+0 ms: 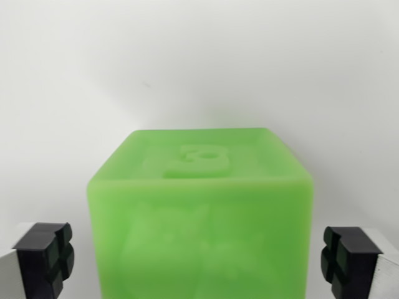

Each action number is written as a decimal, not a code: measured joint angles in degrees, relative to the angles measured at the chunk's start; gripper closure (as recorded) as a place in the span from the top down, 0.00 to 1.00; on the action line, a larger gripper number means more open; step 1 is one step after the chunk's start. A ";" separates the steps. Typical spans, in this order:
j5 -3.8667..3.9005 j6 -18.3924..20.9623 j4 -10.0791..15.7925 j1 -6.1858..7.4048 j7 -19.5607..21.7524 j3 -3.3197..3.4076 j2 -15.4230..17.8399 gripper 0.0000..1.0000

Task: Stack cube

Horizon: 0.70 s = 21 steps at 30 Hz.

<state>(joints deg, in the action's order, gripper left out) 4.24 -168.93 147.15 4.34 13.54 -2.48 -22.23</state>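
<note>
A translucent green cube (199, 212) with a raised emblem on its top face fills the lower middle of the wrist view. My gripper (199, 265) straddles it: the black left fingertip (45, 258) and the black right fingertip (346, 258) each stand a small gap away from the cube's sides. The jaws are apart and not touching the cube. The cube's bottom is cut off by the lower edge of the picture, so what it rests on is hidden. No second cube is in view.
A plain white surface (199, 62) stretches behind and around the cube, with a tiny dark speck (145, 83) on it.
</note>
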 joint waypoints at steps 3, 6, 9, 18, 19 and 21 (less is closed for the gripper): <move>0.00 -0.85 -0.31 0.33 0.00 0.31 -1.17 1.00; 0.00 -1.27 -0.47 0.52 0.00 0.51 -1.74 1.00; 0.00 -1.39 -0.53 0.59 0.00 0.58 -1.88 0.00; 0.00 -1.41 -0.58 0.62 0.00 0.60 -1.87 0.00; 0.00 -1.41 -0.58 0.62 0.00 0.60 -1.87 0.00; 0.00 -1.41 -0.58 0.62 0.00 0.60 -1.87 0.00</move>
<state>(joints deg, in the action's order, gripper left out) 4.24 -170.34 146.57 4.97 13.54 -1.88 -24.10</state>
